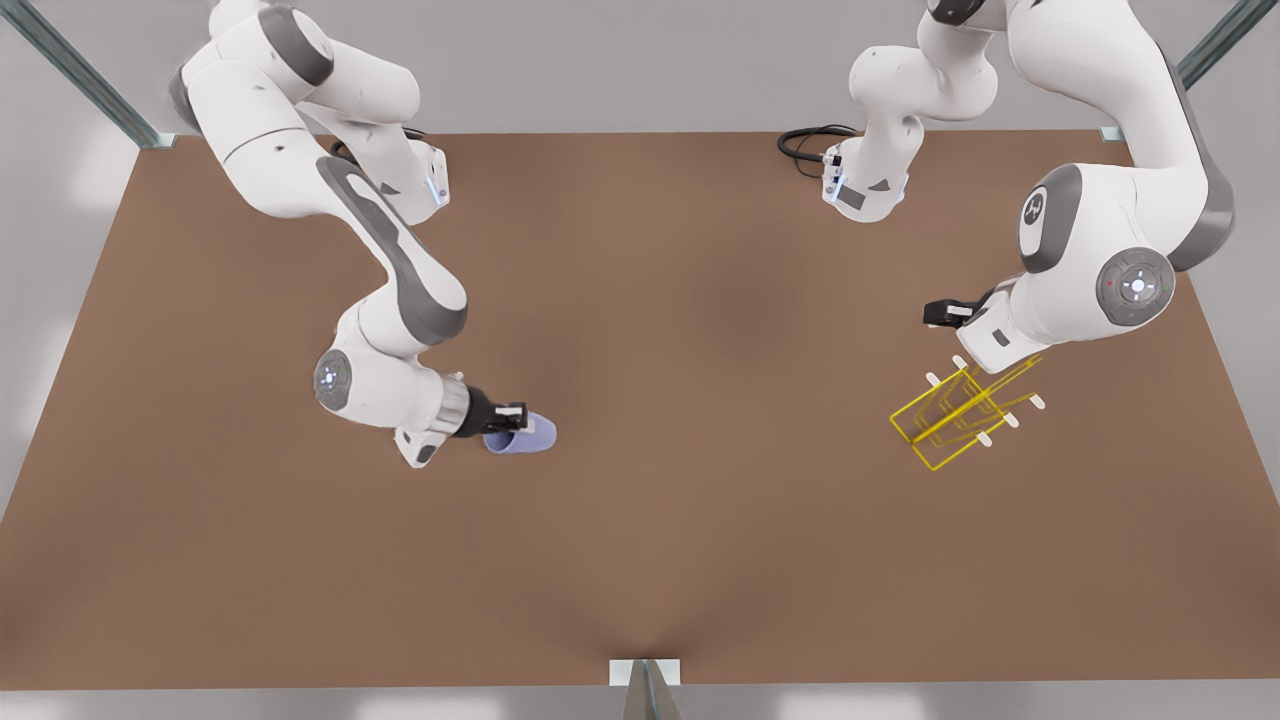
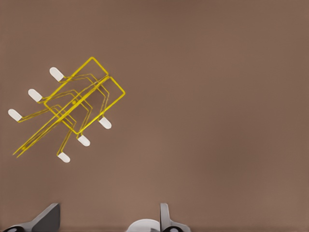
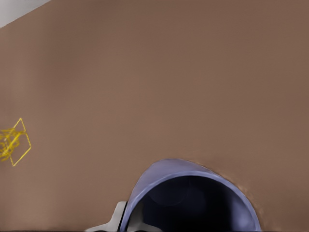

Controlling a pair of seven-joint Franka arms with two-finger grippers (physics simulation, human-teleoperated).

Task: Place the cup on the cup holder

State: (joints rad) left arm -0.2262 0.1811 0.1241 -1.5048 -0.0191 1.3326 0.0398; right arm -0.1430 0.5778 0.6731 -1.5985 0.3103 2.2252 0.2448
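The lavender-blue cup (image 1: 527, 437) lies tilted on its side at the front view's left, with my right gripper (image 1: 510, 417) shut on its rim. The right wrist view looks into its dark open mouth (image 3: 193, 203), and a pale fingertip (image 3: 116, 217) sits against the rim's outside. The yellow wire cup holder (image 1: 962, 415) with white-capped prongs rests on the table at the front view's right, far from the cup. My left gripper (image 2: 108, 223) hangs above the cup holder (image 2: 77, 104), open, with nothing between its fingers. Its wrist (image 1: 1000, 335) covers the holder's far edge in the front view.
The brown table (image 1: 700, 520) stretches bare between cup and holder. A black cable (image 1: 805, 145) coils at the back by an arm base. Metal frame posts (image 1: 645, 690) stand at the front edge and at the back corners.
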